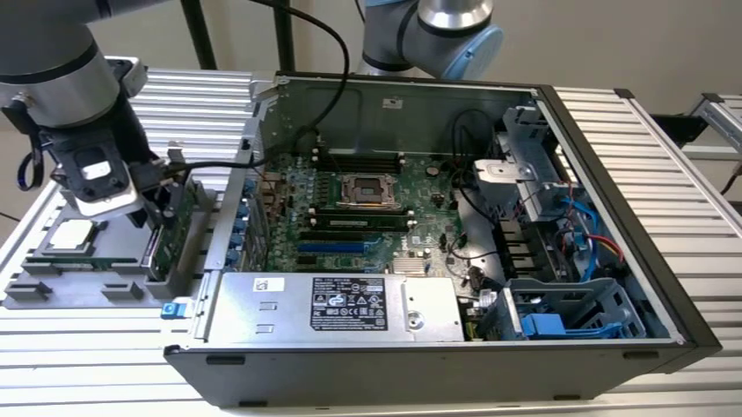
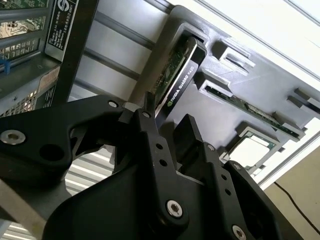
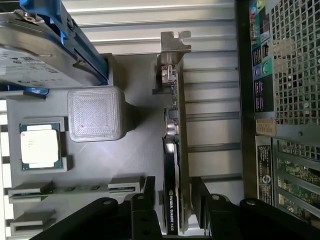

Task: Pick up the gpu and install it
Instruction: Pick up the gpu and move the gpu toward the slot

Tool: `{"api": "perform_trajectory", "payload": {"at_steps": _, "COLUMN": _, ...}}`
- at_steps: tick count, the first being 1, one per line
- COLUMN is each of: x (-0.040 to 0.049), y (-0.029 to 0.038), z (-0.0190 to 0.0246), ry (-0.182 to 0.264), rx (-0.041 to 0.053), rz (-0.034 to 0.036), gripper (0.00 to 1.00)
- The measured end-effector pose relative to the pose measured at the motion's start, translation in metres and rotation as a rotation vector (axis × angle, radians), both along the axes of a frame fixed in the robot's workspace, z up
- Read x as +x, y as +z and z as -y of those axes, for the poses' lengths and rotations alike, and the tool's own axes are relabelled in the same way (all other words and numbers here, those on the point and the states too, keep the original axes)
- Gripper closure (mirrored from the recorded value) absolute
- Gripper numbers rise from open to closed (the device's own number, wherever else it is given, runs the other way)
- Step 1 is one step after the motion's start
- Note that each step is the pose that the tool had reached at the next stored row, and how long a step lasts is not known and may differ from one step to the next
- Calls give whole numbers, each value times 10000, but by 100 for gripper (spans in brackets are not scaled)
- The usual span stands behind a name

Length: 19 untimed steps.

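**Exterior view.** The black two-finger gripper (image 1: pixel 149 208) hangs over the grey moulded holder tray (image 1: pixel 47 291) at the left of the frame. The gpu (image 1: pixel 174 239), a thin green circuit-board card with a silver bracket, stands on edge in a tray slot just beside the open black computer tower case (image 1: pixel 464 365). The small square silver CPU chip (image 1: pixel 72 233) lies in its tray pocket nearby. The worktop (image 1: pixel 649 139) is ribbed silver aluminium. Behind it are a pale wall and dark upright posts. Black cable (image 1: pixel 336 61) drapes over the case's rear edge.

**Second wrist view.** The gripper (image 2: pixel 167 120) straddles the gpu (image 2: pixel 182 70) near its middle, one finger on each face. The jaws look parted, not clamped.

**First wrist view.** The gripper (image 3: pixel 175 192) has a sliver of gap on either side of the gpu (image 3: pixel 177 130), so I judge it open. The silver hard drive with blue rails (image 3: pixel 35 50) sits well apart from the card, and the case's perforated rear panel (image 3: pixel 290 75) is near it.

**Risks (judgement).**
- The grip sits near the middle, but the card may still pivot and bind in its slot on lifting.
- One finger faces the black shroud and the other the bare board. Uneven contact could tilt the card or stress its components.
- The bracket could catch the tray wall.
- The case side is close, which leaves little swing room.
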State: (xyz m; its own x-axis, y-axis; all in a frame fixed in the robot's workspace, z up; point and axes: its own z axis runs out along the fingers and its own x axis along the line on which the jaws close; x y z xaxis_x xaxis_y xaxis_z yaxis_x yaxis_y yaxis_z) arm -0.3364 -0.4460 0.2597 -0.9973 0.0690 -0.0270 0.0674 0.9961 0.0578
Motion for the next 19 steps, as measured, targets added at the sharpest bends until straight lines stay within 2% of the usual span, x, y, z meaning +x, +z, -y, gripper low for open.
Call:
{"api": "perform_trajectory", "payload": {"at_steps": 12, "x": 0, "y": -90, "z": -28, "ry": 0, "rx": 2, "rz": 1, "gripper": 0}}
{"api": "perform_trajectory", "payload": {"at_steps": 19, "x": 5, "y": -149, "z": -29, "ry": -1, "rx": 1, "rz": 0, "gripper": 0}}
